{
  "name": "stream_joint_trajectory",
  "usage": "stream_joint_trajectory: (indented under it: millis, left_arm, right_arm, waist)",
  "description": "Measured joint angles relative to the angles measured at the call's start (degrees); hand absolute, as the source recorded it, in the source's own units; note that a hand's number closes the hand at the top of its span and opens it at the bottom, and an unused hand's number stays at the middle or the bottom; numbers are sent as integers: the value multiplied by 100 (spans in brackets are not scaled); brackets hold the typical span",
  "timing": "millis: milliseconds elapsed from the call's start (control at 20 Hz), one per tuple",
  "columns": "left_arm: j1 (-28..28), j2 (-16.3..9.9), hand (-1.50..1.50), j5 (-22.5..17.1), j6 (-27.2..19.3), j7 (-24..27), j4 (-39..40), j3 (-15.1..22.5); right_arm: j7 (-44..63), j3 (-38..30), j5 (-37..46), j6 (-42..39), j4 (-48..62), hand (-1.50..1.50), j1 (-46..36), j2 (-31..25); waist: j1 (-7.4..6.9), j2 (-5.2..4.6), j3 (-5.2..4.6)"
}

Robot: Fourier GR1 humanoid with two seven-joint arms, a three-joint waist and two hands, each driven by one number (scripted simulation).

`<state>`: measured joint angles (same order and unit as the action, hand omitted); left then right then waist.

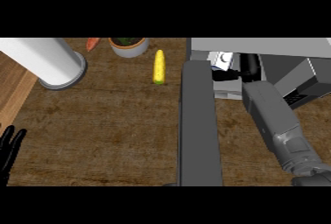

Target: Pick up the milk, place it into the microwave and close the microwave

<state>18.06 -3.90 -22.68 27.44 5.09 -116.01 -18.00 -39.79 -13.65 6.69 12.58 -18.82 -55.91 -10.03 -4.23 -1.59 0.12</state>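
Right hand point(234, 73) curled round half-hidden milk carton point(223, 60) inside microwave point(271, 57), label unreadable, left hand point(9, 146) open, cut off at edge

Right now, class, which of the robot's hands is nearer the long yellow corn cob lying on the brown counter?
Right. The right hand reaches into the grey microwave, just right of the yellow corn cob; the left hand rests open at the view's lower left edge, far away.

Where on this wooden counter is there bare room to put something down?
The widest bare stretch is the counter's middle, bordered by the white cylinder up left, the corn cob and plant pot above, the open microwave door at right and the resting left hand at lower left. It is crowded inside the microwave, where the right hand is beside the milk carton.
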Motion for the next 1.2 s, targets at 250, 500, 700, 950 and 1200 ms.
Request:
stream_joint_trajectory:
  millis: [250,500,700,950,1200]
  left_arm:
    - [-204,-50,-150,-23,16,-10,104,21]
    - [-342,-76,-150,63,14,-14,111,81]
    - [-479,-91,-150,201,-49,-64,88,154]
    - [-600,-117,-150,392,-87,-89,92,233]
    - [-746,-151,-150,600,-135,-106,104,306]
  right_arm:
    - [-50,-15,172,368,449,150,-335,-176]
    - [102,-210,108,764,717,150,-598,-327]
    - [219,-387,42,1447,841,150,-702,-402]
    - [204,-166,390,2293,1029,-150,-754,-555]
    - [282,0,633,2842,1203,-150,-822,-589]
  waist:
    - [-113,-65,3]
    - [-248,-142,9]
    - [-335,-211,14]
    - [-438,-263,9]
    - [-521,-309,14]
